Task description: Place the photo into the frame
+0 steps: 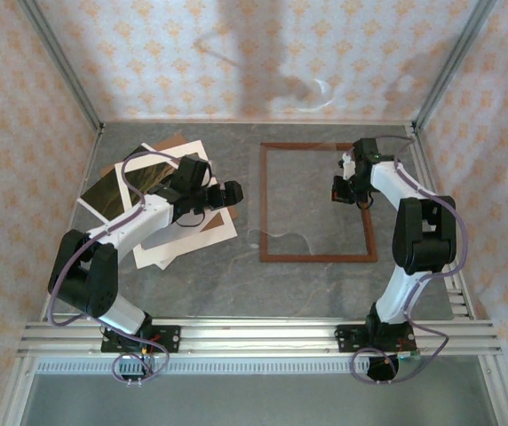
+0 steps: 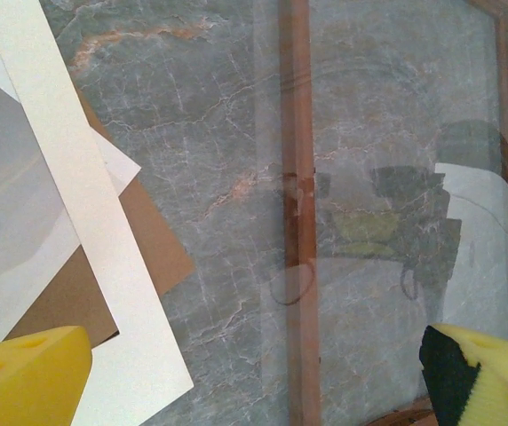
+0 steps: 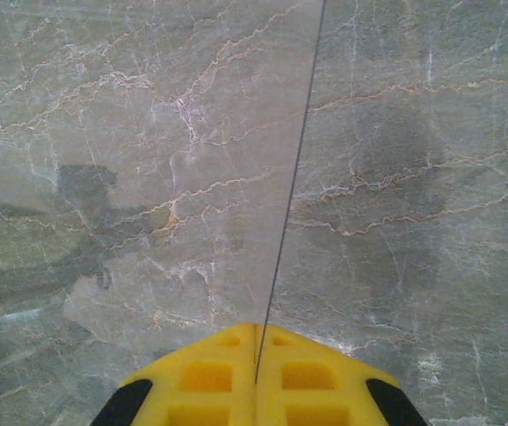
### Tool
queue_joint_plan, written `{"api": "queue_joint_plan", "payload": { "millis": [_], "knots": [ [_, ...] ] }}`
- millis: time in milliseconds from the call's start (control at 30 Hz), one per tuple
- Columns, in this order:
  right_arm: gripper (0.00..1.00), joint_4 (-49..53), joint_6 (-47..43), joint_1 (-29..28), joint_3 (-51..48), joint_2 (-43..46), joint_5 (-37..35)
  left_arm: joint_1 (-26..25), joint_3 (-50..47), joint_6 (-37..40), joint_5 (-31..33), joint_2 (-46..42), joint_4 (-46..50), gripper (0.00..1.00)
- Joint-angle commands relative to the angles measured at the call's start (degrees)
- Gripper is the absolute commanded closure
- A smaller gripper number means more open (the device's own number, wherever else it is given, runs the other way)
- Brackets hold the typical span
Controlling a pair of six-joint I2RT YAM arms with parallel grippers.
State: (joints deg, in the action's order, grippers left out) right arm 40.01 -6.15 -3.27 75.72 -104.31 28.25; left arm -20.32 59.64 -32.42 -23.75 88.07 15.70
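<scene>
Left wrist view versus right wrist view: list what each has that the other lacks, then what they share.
Left wrist, not right wrist: the white mat lying over the brown backing board, and the left gripper, yellow fingers wide apart. Right wrist, not left wrist: the right gripper shut on a thin dark edge, apparently the clear pane's. Both: the grey marble table, reflections in the pane, and the frame, a full rail in the left wrist view, a brown sliver at the right wrist view's left border.

No legible txt, labels or nos. anywhere.
</scene>
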Motion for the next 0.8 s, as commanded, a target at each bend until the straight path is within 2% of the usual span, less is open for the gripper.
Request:
{"api": "queue_joint_plan", "payload": {
  "millis": [0, 767],
  "knots": [
    [1.00, 3.07, -1.23, 0.10, 1.60, -0.78, -1.52, -0.43, 1.65, 1.49, 0.70, 0.50, 1.93, 0.04],
    [1.00, 3.93, 0.08, 1.83, 1.70, 0.82, -5.92, -1.00, 2.24, 1.49, 0.78, 1.31, 3.57, 0.03]
  ]
}}
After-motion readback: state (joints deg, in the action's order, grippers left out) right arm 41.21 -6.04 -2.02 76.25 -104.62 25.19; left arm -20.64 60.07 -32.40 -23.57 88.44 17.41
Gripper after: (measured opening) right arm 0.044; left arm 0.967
